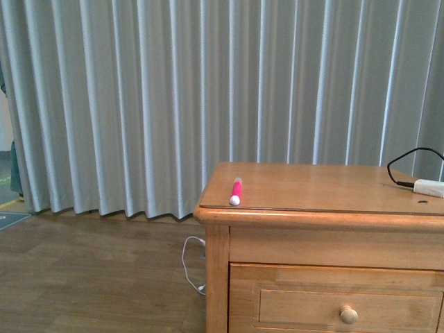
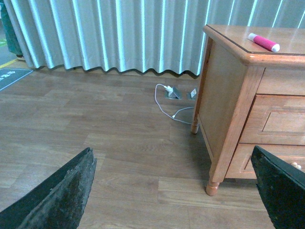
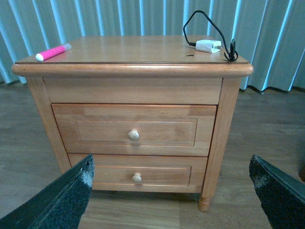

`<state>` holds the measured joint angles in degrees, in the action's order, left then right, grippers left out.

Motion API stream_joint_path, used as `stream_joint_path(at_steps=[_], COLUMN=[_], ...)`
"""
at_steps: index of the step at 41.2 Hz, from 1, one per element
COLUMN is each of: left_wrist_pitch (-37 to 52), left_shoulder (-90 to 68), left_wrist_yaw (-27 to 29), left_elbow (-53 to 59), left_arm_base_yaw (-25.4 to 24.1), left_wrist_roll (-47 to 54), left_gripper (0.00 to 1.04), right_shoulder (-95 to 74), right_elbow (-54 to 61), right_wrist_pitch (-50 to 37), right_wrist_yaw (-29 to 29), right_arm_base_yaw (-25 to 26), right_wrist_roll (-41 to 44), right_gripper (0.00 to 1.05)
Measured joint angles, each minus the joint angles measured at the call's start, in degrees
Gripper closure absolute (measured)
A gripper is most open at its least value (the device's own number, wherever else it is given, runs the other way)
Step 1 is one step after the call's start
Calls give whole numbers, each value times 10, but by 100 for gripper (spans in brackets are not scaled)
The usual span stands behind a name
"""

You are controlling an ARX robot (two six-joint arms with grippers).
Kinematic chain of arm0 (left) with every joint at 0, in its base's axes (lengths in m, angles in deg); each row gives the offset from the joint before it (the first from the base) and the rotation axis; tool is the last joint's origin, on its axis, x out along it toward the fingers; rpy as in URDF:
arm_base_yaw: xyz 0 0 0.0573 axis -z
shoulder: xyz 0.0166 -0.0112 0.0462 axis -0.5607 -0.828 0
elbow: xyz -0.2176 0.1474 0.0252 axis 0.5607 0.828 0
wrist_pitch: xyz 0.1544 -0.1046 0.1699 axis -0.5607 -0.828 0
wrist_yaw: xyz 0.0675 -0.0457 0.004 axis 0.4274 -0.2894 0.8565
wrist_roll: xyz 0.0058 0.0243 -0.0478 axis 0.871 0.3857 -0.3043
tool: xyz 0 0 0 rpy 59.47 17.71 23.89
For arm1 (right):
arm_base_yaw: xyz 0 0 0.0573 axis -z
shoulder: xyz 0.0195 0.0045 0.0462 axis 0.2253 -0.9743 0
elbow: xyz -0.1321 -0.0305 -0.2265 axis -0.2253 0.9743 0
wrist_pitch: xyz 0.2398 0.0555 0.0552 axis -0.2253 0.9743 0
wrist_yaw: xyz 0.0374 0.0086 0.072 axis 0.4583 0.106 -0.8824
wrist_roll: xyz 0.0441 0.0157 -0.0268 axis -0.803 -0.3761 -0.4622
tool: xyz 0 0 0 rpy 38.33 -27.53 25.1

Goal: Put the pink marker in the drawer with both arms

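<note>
My left claw [image 2: 171,157] and right claw [image 3: 171,162] gape empty; yanking the top drawer [image 3: 134,130] could roll the pink marker [image 1: 236,191] off.

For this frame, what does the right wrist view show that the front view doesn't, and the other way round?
Only the right wrist view: the lower drawer with its knob, and the open right gripper with nothing between its fingers. Only the front view: a white cord lying on the floor by the left side of the cabinet. Both: the pink marker lying on the cabinet top near its front left corner, the upper drawer shut, and the white plug with black cable on the top's right side.
</note>
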<state>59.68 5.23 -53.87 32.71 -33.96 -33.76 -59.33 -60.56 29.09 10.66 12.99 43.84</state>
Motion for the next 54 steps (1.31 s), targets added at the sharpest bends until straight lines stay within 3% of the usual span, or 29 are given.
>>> stream_joint_path(at_steps=[33, 38, 44, 54], left_wrist_pitch=[0, 0, 0, 0], left_shoulder=[0, 0, 0, 0], left_wrist_yaw=[0, 0, 0, 0], left_elbow=[0, 0, 0, 0], left_arm_base_yaw=[0, 0, 0, 0], left_wrist_roll=[0, 0, 0, 0], left_gripper=[6, 6, 6, 6], right_shoulder=[0, -116, -256, -573], right_elbow=[0, -67, -78, -157], right_wrist_pitch=[0, 153, 64, -184], right_wrist_yaw=[0, -31, -28, 7], right_arm_base_yaw=[0, -6, -14, -56], right_wrist_roll=[0, -38, -49, -68], right_gripper=[9, 9, 9, 9])
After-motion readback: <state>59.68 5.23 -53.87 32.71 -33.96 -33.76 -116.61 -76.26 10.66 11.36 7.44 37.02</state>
